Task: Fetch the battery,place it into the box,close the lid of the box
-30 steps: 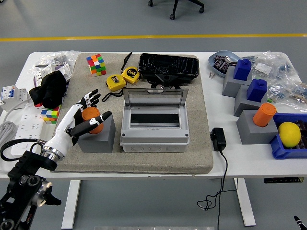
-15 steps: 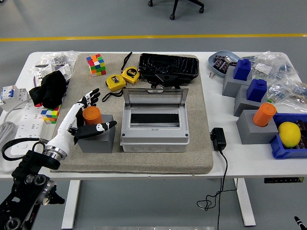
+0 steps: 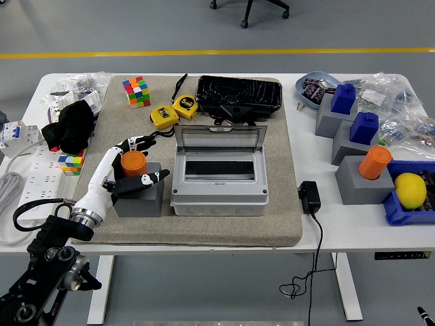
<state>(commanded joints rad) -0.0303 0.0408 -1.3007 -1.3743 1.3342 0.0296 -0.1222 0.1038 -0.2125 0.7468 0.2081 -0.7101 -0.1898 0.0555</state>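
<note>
I had the left robot hand (image 3: 129,170) wrapped loosely about the orange battery (image 3: 133,164), which stood upright in its grey holder block (image 3: 138,195) on the mat, just left of the open grey box (image 3: 219,178). The battery sat between thumb and fingers: the thumb lay across the block top on the near side, the fingers (image 3: 138,142) curved round the far side. I could not tell whether they actually pressed on it. The battery's long axis ran vertical, so I judged the lift had to go straight up before moving right to the box. The right arm was out of view, leaving the left as the only one near. Compared with half a second before, the fingers had curled closer behind the battery and the wrist had shifted slightly right.
</note>
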